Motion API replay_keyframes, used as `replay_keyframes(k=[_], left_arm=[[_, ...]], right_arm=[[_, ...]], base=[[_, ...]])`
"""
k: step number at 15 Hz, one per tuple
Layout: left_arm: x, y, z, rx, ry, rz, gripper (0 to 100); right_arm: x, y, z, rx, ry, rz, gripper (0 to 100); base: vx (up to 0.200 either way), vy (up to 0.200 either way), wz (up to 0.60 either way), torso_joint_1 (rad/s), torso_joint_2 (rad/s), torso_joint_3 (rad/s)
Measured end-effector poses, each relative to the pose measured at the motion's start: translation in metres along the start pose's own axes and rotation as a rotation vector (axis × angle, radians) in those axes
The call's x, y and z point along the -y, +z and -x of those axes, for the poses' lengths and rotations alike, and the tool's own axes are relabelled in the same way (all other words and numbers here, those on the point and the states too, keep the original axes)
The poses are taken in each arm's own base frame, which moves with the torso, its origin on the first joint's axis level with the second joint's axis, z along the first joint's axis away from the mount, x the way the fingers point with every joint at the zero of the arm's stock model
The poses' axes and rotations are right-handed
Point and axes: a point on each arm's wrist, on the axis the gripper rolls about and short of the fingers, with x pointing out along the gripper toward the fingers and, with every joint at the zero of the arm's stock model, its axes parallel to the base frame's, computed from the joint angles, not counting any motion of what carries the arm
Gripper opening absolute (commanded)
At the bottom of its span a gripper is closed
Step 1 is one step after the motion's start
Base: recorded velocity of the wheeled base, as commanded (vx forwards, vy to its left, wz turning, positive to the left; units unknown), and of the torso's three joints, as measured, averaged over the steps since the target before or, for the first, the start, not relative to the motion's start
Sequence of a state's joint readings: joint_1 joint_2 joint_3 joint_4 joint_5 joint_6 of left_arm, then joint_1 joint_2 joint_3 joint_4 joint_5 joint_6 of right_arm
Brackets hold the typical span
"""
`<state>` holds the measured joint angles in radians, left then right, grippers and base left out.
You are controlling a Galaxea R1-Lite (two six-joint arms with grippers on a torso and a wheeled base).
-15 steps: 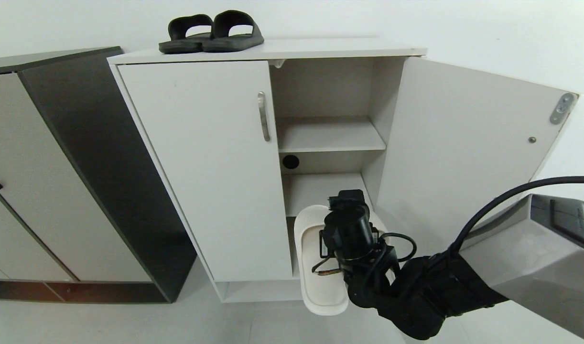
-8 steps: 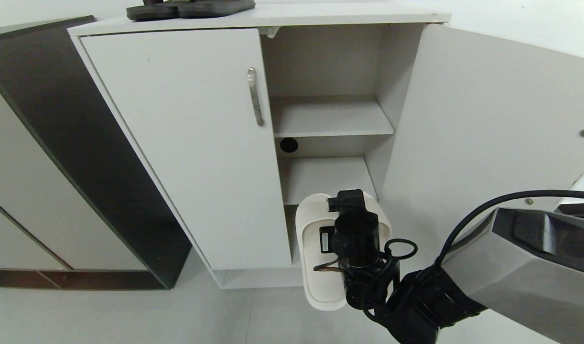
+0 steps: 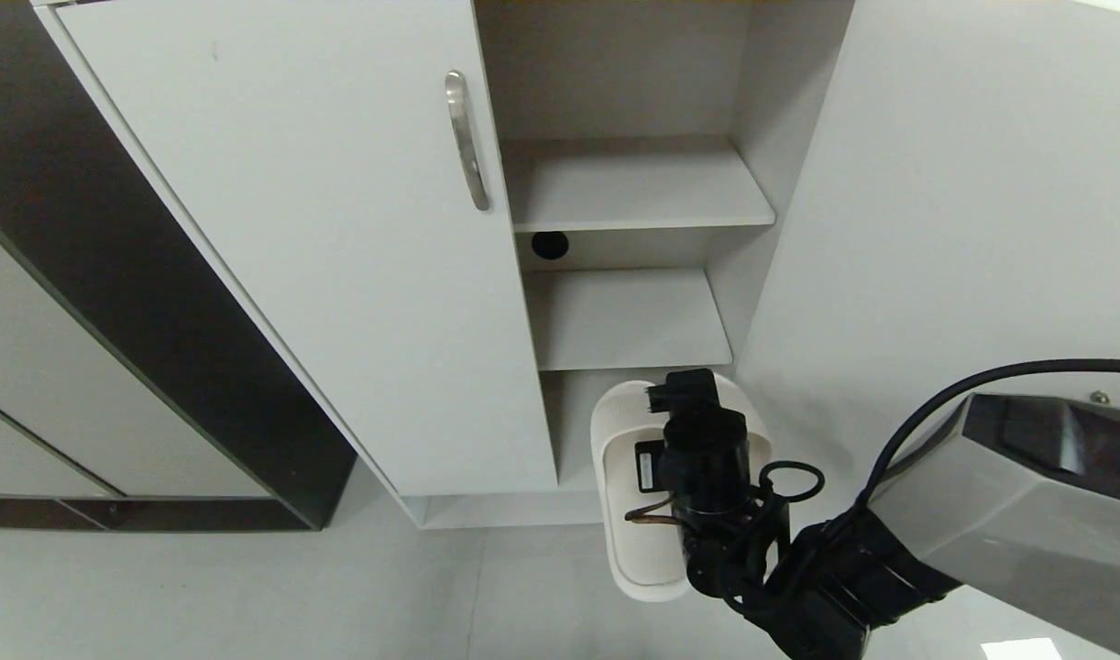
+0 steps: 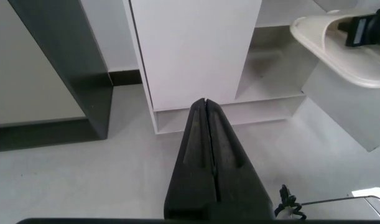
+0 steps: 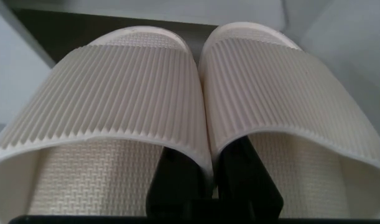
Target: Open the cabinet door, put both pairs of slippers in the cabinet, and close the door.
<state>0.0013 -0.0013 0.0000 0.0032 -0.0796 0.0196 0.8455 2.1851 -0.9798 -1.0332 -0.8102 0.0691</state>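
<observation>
Slippers [image 3: 626,550], the white pair, hang at the mouth of the cabinet's [image 3: 322,238] lowest compartment, right gripper [image 3: 681,403] carrying them, door [image 3: 936,183] swung wide. Left wrist view: left gripper [image 4: 205,106] pressed closed, empty, over the floor before the cabinet. Right wrist view: fingers [image 5: 177,186] pinch both slippers' inner edges together.

Dark-sided neighbouring unit [image 3: 157,284] at left, pale grey floor [image 3: 230,596] below.
</observation>
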Motion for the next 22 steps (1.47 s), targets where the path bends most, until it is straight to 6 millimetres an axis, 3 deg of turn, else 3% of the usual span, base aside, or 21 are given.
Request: replay_keyframes(k=[10, 22], left_arm=[[0.000, 0.000, 0.000, 0.000, 0.000, 0.001, 0], [0.000, 0.000, 0.000, 0.000, 0.000, 0.001, 0]], right_arm=[[0.033, 0.011, 0.002, -0.006, -0.053, 0.013, 0], [0.035, 0.015, 0.002, 0.000, -0.060, 0.011, 0]], base=[[0.000, 0.000, 0.00, 0.000, 0.00, 0.000], [0.000, 0.000, 0.00, 0.000, 0.00, 0.000]])
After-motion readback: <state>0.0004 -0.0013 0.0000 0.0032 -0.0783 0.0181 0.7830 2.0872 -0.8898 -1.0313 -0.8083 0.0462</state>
